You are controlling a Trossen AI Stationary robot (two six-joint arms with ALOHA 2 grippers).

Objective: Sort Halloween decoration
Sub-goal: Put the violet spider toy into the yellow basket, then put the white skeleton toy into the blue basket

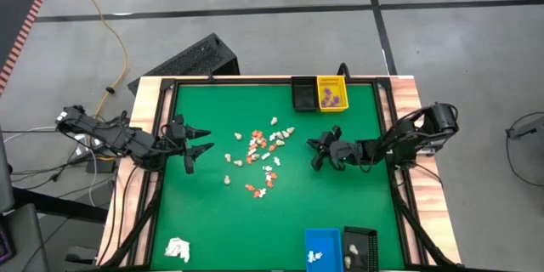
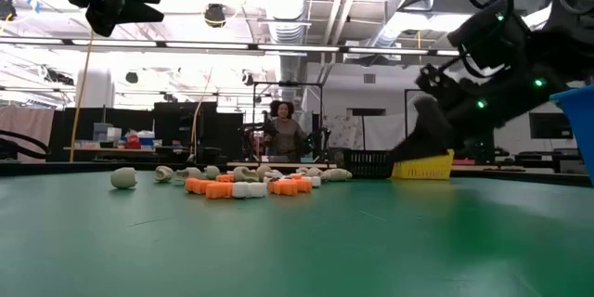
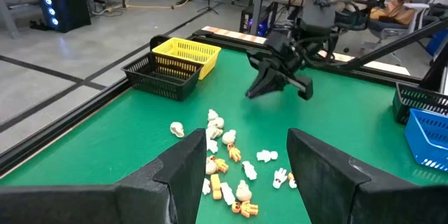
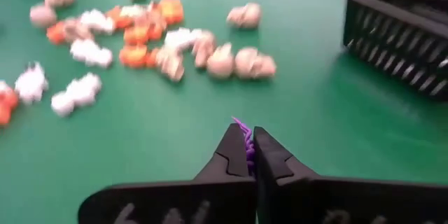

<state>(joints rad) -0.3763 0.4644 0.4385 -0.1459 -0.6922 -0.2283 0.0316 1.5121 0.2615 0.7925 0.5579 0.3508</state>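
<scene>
The Halloween decoration pieces (image 1: 259, 157) lie scattered on the green table's middle: orange, white and cream bits, also seen in the low view (image 2: 246, 184) and both wrist views (image 3: 227, 161) (image 4: 140, 38). My right gripper (image 4: 250, 140) stands right of the pile (image 1: 316, 153), shut on one purple piece (image 4: 245, 134). My left gripper (image 1: 202, 147) hovers open at the pile's left, its fingers (image 3: 189, 161) wide apart with nothing between them. My right gripper pinches the purple piece (image 4: 246, 138) between its two fingers at their free ends; a bit of purple sticks out past the tips. The fingers slant down from the table's right side. Whether the piece is clear of the table I cannot tell.
At the far edge a yellow basket (image 1: 331, 93) with purple pieces stands beside a black basket (image 1: 303, 93). A blue basket (image 1: 321, 246) and another black one (image 1: 359, 248) sit at the near right. A white wadded lump (image 1: 178, 249) lies near left.
</scene>
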